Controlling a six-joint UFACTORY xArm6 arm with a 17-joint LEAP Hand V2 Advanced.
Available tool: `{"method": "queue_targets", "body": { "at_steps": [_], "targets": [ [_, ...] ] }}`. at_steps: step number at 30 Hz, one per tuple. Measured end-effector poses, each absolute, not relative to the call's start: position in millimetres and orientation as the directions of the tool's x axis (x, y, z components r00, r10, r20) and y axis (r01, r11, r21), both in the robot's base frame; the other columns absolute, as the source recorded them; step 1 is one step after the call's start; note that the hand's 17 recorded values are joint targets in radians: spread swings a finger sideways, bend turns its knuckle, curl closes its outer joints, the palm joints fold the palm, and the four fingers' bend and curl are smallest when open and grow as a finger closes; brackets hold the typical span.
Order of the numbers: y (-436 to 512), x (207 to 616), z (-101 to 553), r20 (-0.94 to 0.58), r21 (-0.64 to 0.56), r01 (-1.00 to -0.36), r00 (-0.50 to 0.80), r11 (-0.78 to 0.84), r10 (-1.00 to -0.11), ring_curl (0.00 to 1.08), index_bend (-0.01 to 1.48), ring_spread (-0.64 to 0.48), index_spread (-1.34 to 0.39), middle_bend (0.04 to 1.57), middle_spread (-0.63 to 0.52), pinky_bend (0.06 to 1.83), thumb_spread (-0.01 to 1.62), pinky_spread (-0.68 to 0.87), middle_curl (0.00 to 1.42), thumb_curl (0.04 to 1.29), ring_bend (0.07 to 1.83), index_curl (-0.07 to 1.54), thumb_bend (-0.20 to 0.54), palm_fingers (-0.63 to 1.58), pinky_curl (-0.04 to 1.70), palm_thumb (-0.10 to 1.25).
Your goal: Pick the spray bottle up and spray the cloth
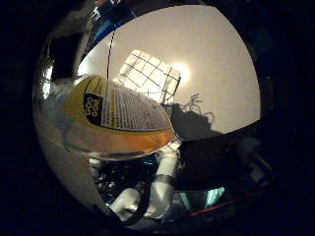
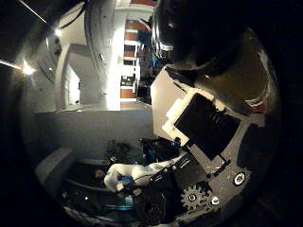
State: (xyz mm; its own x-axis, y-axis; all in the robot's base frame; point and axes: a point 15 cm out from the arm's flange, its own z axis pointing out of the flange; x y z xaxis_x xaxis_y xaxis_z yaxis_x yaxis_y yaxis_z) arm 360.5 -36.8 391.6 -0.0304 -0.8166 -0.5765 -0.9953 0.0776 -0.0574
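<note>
In the little finger side palm view, the spray bottle, with a yellow and white label and orange liquid, fills much of the picture close to my palm. My right hand holds the bottle above the table. The cloth, white with a dark grid pattern, lies on the light table beyond the bottle. In the thumb side palm view, a dark rounded part sits close to the palm; I cannot tell if it belongs to the bottle. White and black robot arm parts reach across that view.
A shadow of the hand and bottle falls on the table beside the cloth. The thumb side palm view looks out at a room with white walls, a doorway and bright lamps.
</note>
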Motion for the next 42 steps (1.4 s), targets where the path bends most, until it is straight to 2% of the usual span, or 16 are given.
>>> {"method": "queue_targets", "body": {
  "at_steps": [14, 23, 33, 42],
  "targets": [
    [16, 369, 389, -0.263, 0.010, -0.991, 0.126, -0.133, -0.956, 0.87, 1.21, -0.24, -0.21, 1.33, -0.16, 1.07, 0.94, -0.21, 0.87, 0.55, 1.30, 0.85, -0.021, 1.11, 1.24, 0.96],
    [49, 379, 355, -0.049, 0.104, -0.966, 0.231, -0.235, -0.972, 0.87, 1.21, -0.24, -0.21, 1.33, -0.15, 1.07, 0.94, -0.21, 0.87, 0.55, 1.30, 0.84, -0.021, 1.10, 1.25, 0.96],
    [75, 381, 297, 0.050, 0.264, -0.924, 0.300, -0.278, -0.953, 0.87, 1.22, -0.25, -0.20, 1.33, -0.15, 1.07, 0.95, -0.21, 0.87, 0.54, 1.30, 0.83, -0.021, 1.10, 1.25, 0.95],
    [88, 382, 287, 0.057, 0.285, -0.911, 0.327, -0.298, -0.943, 0.88, 1.22, -0.25, -0.20, 1.34, -0.15, 1.07, 0.95, -0.21, 0.86, 0.54, 1.30, 0.83, -0.021, 1.10, 1.25, 0.95]
  ]
}}
